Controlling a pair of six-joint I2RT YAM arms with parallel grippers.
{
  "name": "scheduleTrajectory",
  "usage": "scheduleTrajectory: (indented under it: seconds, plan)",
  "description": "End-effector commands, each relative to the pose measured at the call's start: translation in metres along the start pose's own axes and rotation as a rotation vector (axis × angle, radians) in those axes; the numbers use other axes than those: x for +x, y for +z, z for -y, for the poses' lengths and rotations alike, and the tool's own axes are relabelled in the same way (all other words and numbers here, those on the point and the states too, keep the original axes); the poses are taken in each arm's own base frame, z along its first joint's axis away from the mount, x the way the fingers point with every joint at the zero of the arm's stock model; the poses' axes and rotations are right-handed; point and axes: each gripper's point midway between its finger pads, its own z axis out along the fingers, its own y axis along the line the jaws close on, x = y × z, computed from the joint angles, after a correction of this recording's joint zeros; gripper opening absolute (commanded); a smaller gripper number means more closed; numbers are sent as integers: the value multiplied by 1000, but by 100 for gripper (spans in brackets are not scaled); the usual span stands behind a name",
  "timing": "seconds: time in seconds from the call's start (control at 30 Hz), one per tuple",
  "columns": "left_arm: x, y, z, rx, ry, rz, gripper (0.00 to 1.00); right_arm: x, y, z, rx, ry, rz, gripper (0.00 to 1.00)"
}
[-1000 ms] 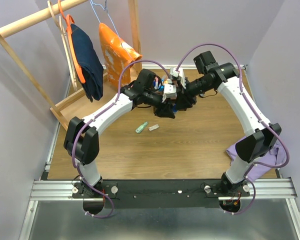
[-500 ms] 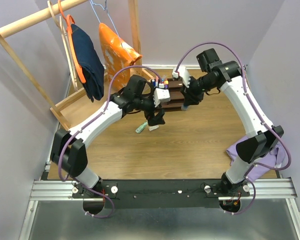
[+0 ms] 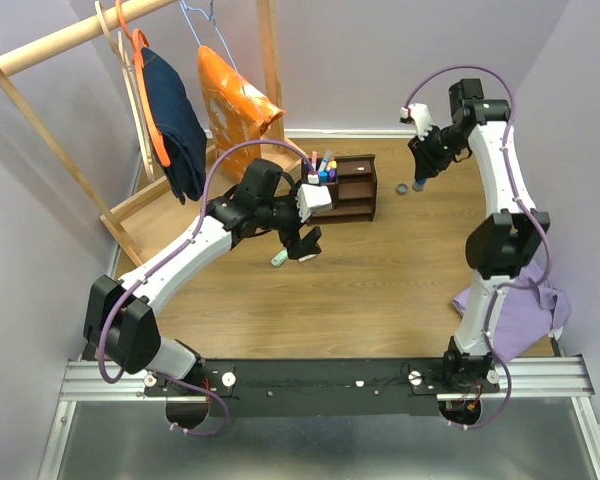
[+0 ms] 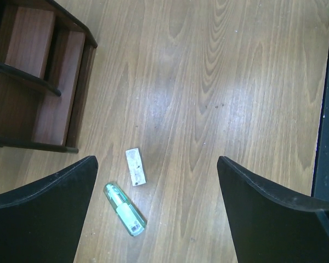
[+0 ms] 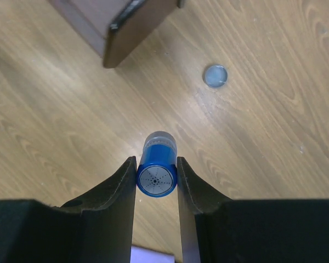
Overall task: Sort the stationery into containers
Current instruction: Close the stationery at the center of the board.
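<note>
Currently: left gripper [image 3: 306,243], fingers spread wide and holding nothing, above the pale green tube [image 4: 124,210] and beige piece [image 4: 135,166], which lie just beside each other on the table [image 3: 380,280] near the organizer [image 3: 352,190]. Right gripper [image 5: 156,164], fingers clamped on a blue shaker [image 5: 157,178], right of the organizer. Small round cap [image 5: 215,75] lies nearby.

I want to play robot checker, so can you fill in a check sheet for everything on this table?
Surface: wooden table, no spills seen.
Job's things: organizer holds pens; green piece and beige piece lie loose.
Clutter: round cap; purple cloth.
Grippers: left gripper jaws open; right gripper jaws shut on blue shaker.
Cables: purple cables loop high, no snags seen.
Surroundings: clothes rack with hanging clothes.
</note>
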Motion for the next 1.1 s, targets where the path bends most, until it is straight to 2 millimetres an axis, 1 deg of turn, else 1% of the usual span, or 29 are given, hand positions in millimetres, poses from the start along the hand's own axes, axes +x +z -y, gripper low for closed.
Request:
scheduleTrajectory:
  seconds: [0.0,0.07,0.1,0.17,0.23,0.33,0.53,0.57,0.7,0.77,0.8,0.9,1.07]
  plan:
    - [-2,-3,-3,-24,-12,7,99,6,35,19,-50,84,-23,1]
    - [1,-1,-4,-24,-17,-1,99,0,44,29,-29,101,-2,1]
    - [2,-1,-4,-24,-17,-4,99,0,51,34,-24,107,1,1]
    - [5,-1,-5,-25,-26,-9,99,-2,58,42,-9,112,9,1]
    - [7,1,-5,-21,-34,-14,99,3,68,49,-1,121,-7,1]
    - [8,3,-7,-19,-44,-10,99,6,80,57,17,134,-15,1]
    - [9,5,-8,-14,-56,-11,99,3,97,76,63,173,9,1]
    - [10,4,-9,-15,-56,-14,99,4,105,79,65,176,8,1]
    - [14,5,-11,-21,-61,-23,99,3,115,89,82,189,23,1]
    - [17,6,-11,-20,-67,-28,99,1,120,91,82,193,34,1]
    - [16,6,-12,-21,-67,-27,99,4,125,91,76,197,28,1]
    - [19,6,-12,-21,-73,-31,99,7,130,94,80,196,22,1]
    - [21,7,-15,-23,-80,-34,99,16,138,92,65,203,-3,1]
